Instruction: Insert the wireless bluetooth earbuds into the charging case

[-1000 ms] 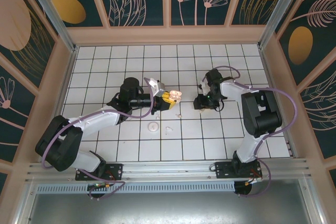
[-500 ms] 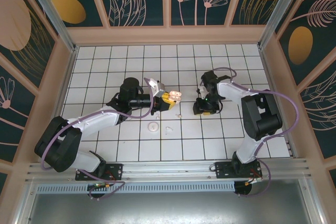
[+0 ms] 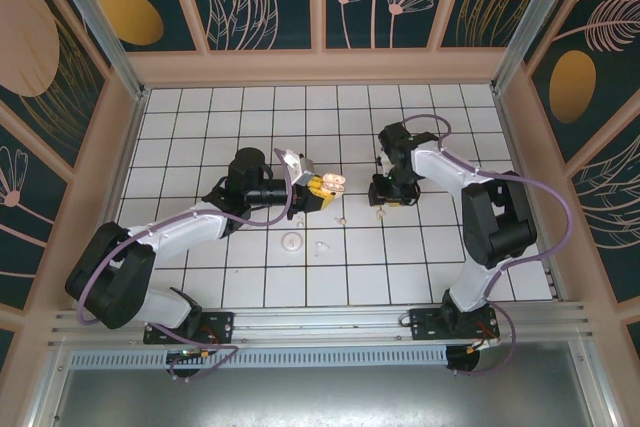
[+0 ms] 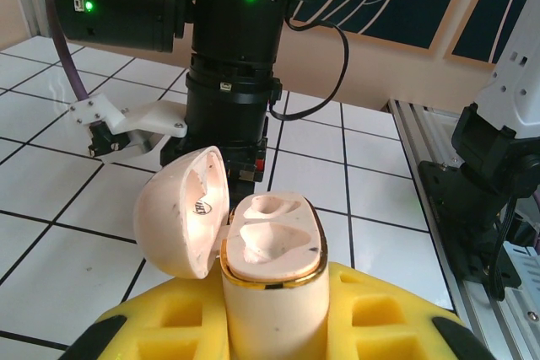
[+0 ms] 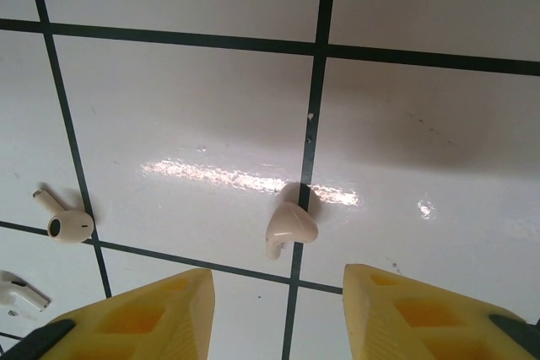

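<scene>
My left gripper (image 3: 322, 185) is shut on the charging case (image 4: 274, 250), a pale pink-beige case held upright between the yellow fingers (image 4: 384, 322). Its lid (image 4: 180, 212) hangs open to the left and both sockets are empty. My right gripper (image 5: 278, 297) hovers low over the tiles, open with nothing between its fingertips. One cream-pink earbud (image 5: 289, 227) lies on a tile line just ahead of the gap. A second earbud (image 5: 67, 223) lies further left, and it shows on the floor between the arms (image 3: 340, 219).
A flat white round disc (image 3: 292, 240) lies on the tiles near a small white piece (image 3: 320, 246), which shows at the left edge of the right wrist view (image 5: 18, 293). The right arm's black wrist (image 4: 232, 65) stands close behind the case. Walls ring the tiled floor (image 3: 200, 137).
My right arm has risen slightly and turned a little. The left arm and the case have not moved.
</scene>
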